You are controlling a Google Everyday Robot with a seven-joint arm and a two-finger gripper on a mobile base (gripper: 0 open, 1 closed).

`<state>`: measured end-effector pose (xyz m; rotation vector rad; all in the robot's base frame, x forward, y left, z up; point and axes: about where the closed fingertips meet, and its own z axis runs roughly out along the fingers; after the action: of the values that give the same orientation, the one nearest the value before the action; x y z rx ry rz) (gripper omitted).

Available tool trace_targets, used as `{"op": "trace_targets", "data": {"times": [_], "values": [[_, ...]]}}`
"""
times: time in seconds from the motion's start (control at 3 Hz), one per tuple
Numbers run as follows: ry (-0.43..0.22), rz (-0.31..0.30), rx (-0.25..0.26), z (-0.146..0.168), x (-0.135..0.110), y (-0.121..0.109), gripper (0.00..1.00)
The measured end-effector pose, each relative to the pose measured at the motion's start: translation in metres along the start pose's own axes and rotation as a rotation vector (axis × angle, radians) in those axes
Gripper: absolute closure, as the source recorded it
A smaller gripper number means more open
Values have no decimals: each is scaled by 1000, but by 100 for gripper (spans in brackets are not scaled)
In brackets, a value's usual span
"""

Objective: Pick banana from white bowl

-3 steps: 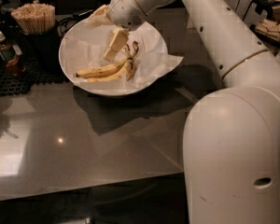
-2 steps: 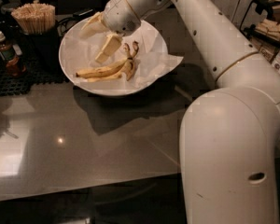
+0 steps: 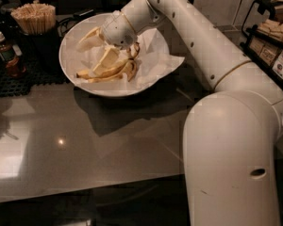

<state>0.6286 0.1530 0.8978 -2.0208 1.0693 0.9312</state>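
The white bowl (image 3: 70, 72) with a crumpled white paper liner stands at the back of the dark counter. A yellow banana (image 3: 114, 72) with brown ends lies inside it, towards the front. My gripper (image 3: 98, 50) reaches into the bowl from the right. It is open, with its fingers spread apart. The lower finger (image 3: 106, 60) is just above the banana and touches or nearly touches it. The upper finger (image 3: 87, 39) points to the bowl's left rim. Nothing is held between them.
A cup of wooden stir sticks (image 3: 34, 18) and a small brown bottle (image 3: 4, 51) stand on a black mat left of the bowl. A rack of packets (image 3: 273, 36) is at the right. My arm's large white body (image 3: 231, 154) fills the right foreground.
The gripper has moved left and slightly lower across the bowl. Its lower finger now sits over the banana. The banana and the bowl have not moved.
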Motion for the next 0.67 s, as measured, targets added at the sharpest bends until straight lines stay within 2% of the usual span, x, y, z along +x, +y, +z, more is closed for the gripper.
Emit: {"op": "trace_targets", "data": {"times": [0.67], "values": [[-27,88,-5,6,22,17,34]]}}
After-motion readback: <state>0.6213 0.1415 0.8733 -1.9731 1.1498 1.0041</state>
